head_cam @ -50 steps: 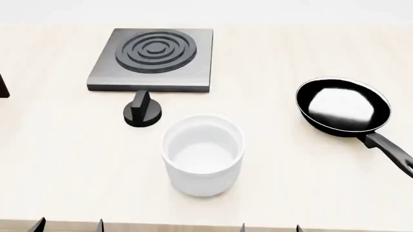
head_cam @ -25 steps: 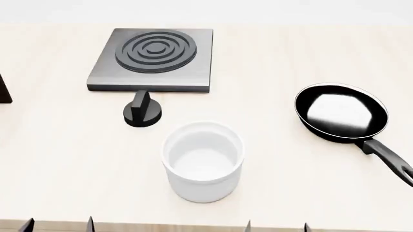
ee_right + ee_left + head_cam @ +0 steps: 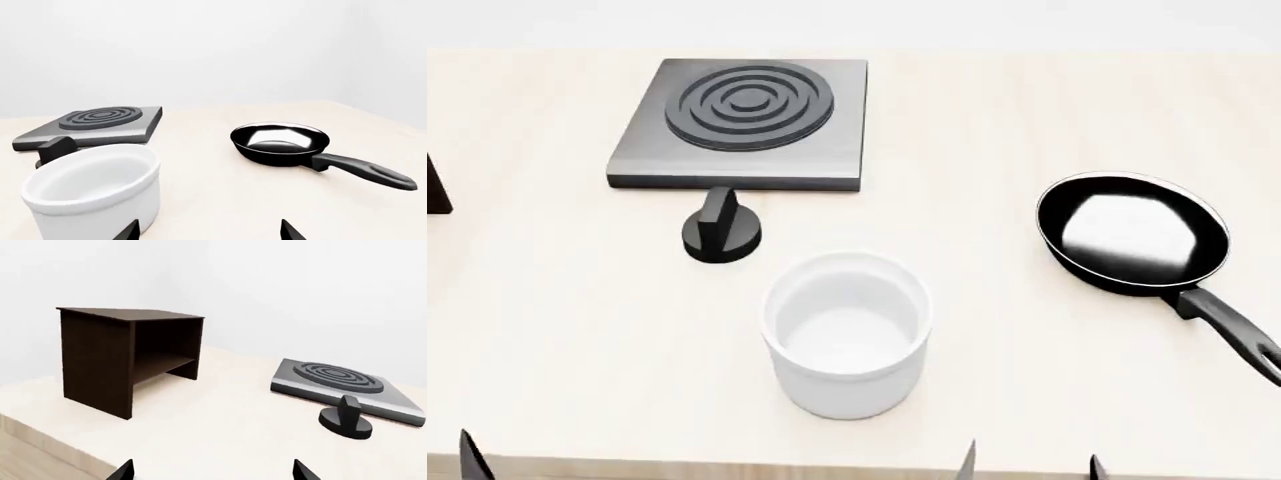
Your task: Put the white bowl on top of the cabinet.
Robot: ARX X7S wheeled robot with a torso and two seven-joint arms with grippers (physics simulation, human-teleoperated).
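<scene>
— Pale bench (image 3: 561,330), white bowl (image 3: 846,333) upright mid-bench, cabinet (image 3: 127,357) well off left. Grippers?

— Right gripper (image 3: 210,231) spread wide, empty, near the bowl; left gripper (image 3: 210,471) likewise empty. I'd straddle one wall and close squarely under the rim band.

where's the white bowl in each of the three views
Head view: the deep glossy white bowl sits low centre.
Right wrist view: lower left.
Left wrist view: not in it.
Shared landmark: the grey square stove plate with its black knob appears in all three.
</scene>
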